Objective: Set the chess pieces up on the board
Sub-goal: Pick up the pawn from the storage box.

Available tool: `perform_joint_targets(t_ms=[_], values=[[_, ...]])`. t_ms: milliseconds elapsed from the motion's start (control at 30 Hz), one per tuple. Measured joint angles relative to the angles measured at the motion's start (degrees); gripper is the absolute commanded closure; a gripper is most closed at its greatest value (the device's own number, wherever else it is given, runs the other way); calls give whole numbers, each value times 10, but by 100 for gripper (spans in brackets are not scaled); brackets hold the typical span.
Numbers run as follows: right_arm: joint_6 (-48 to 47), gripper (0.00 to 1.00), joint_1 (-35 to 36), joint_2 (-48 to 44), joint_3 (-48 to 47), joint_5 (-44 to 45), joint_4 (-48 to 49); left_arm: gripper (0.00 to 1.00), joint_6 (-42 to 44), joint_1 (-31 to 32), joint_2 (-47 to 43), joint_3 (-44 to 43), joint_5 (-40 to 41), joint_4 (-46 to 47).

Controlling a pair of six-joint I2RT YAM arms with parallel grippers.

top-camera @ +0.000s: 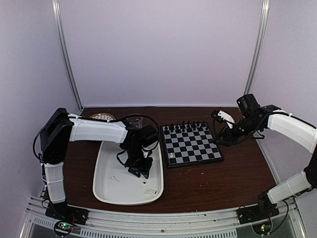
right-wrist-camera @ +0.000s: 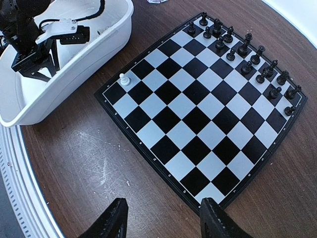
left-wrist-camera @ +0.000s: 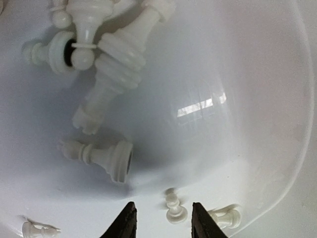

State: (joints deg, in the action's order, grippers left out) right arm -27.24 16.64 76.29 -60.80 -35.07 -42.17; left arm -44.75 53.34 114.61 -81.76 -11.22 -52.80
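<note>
A dark wooden table (top-camera: 208, 183) sat between plain pale walls (top-camera: 158, 49), carrying a white oblong tray (top-camera: 106, 191) on the left and the board (top-camera: 192, 144) just beside it on the right. The black chessmen (right-wrist-camera: 242, 47) stood in the two far rows of the board. Of the white side, only a lone white pawn (right-wrist-camera: 124, 78) stood on it, near the corner closest to the tray. The remaining white chess pieces (left-wrist-camera: 116, 59) lay tumbled on their sides in the tray, some touching or overlapping.

The left gripper (left-wrist-camera: 163, 214) hung low inside the tray, its jaws partly apart and gripping nothing, with a small pawn (left-wrist-camera: 174, 207) lying between them. The right gripper (right-wrist-camera: 163, 213) hovered by the right edge of the board, jaws spread wide and empty.

The pieces looked like light, hard, glossy plastic, likely to roll or skid on the slick tray floor and to squirt out of a careless pinch. The narrow waist just above the base seemed the safest place to hold the pawn
</note>
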Motion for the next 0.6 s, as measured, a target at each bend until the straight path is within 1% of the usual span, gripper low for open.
perform_joint_targets(t_ms=[167,333,433,600], values=[[0,46,0,0,0,-1,0,69,0,9,-2,16,-7,2],[0,46,1,2,0,-1,0,71,0,23,-2,28,-13,-1],[0,46,1,2,0,-1,0,74,1,24,-2,28,-14,-1],[0,47,1,2,0,-1,0,76,2,26,-2,28,-13,-2]])
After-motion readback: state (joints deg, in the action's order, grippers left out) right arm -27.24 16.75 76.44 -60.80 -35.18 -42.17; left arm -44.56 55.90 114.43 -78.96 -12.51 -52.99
